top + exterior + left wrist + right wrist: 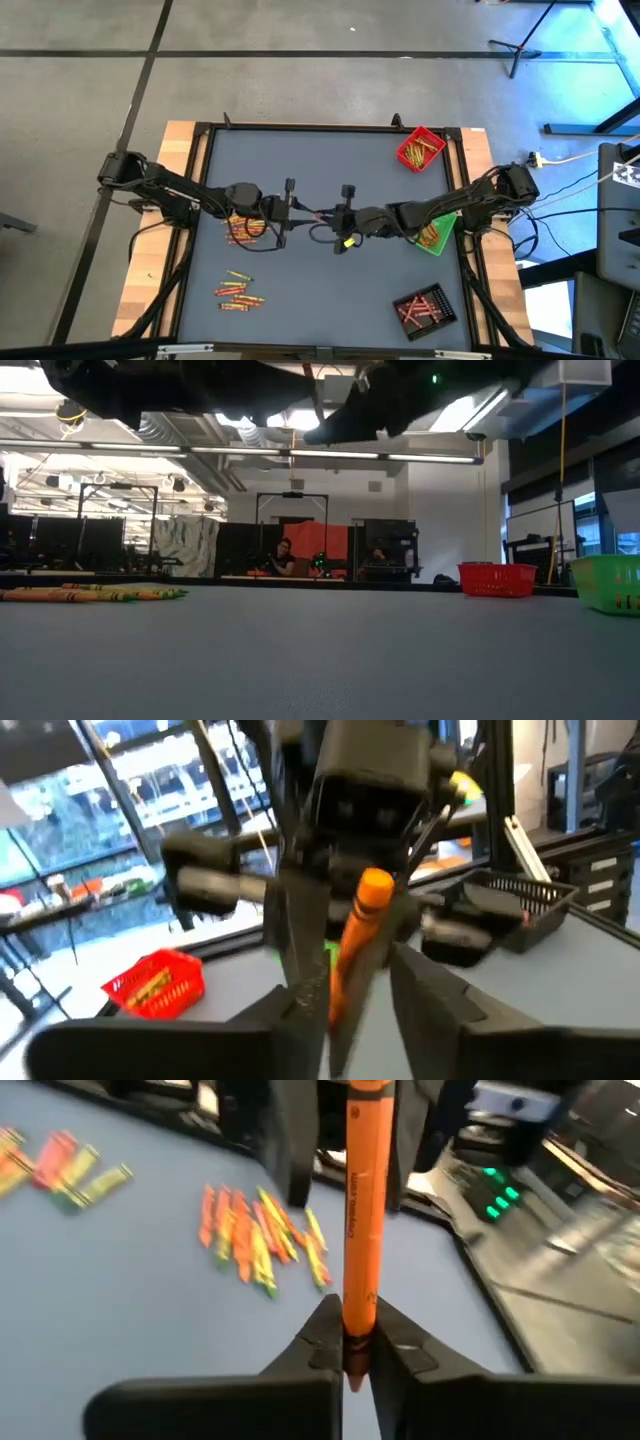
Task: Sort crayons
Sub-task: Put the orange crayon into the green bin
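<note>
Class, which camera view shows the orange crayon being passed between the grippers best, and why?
The right wrist view: the orange crayon stands full-length, its end pinched in the right gripper. The left wrist view shows it blurred beside the left gripper. The high view shows only a sliver; the low view, nothing.

Three trays, one red point(420, 149), one green point(437, 235), one black point(424, 308), and perhaps three loose crayon heaps point(240, 290).

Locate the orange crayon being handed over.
The orange crayon is above the table's middle in the high view, pinched at one end by the right hand, its other end between the left hand's fingers.
</note>
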You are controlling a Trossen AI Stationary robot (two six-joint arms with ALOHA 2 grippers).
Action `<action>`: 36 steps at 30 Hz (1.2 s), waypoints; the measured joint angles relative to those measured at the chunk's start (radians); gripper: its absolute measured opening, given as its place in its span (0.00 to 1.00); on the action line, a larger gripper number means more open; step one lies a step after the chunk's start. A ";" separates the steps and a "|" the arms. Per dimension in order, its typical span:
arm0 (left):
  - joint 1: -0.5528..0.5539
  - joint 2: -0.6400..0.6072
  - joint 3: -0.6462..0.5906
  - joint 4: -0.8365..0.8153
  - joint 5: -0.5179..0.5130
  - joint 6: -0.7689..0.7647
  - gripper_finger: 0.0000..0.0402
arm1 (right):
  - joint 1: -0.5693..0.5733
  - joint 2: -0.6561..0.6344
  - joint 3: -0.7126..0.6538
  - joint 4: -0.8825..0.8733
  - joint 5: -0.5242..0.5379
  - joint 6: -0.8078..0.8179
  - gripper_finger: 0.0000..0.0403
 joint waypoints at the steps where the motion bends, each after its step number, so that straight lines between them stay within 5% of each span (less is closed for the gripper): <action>1: -0.001 -0.008 0.000 -0.020 -0.008 -0.009 0.25 | 0.012 -0.004 0.021 -0.065 0.034 0.014 0.03; 8: -0.001 -0.132 0.000 -0.282 -0.042 -0.014 0.31 | 0.087 -0.051 0.175 -0.591 0.200 0.276 0.08; 14: -0.001 -0.227 0.000 -0.481 -0.147 -0.009 0.31 | 0.145 -0.071 0.250 -1.014 0.210 0.614 0.05; 20: -0.001 -0.234 0.000 -0.506 -0.243 -0.005 0.31 | 0.197 -0.077 0.252 -1.412 0.177 1.076 0.06; 26: 0.000 -0.231 0.000 -0.503 -0.258 -0.004 0.31 | 0.230 -0.085 0.213 -1.680 0.043 1.449 0.06; 36: 0.000 -0.231 0.000 -0.504 -0.258 -0.003 0.31 | 0.234 -0.148 0.012 -1.667 -0.279 1.639 0.06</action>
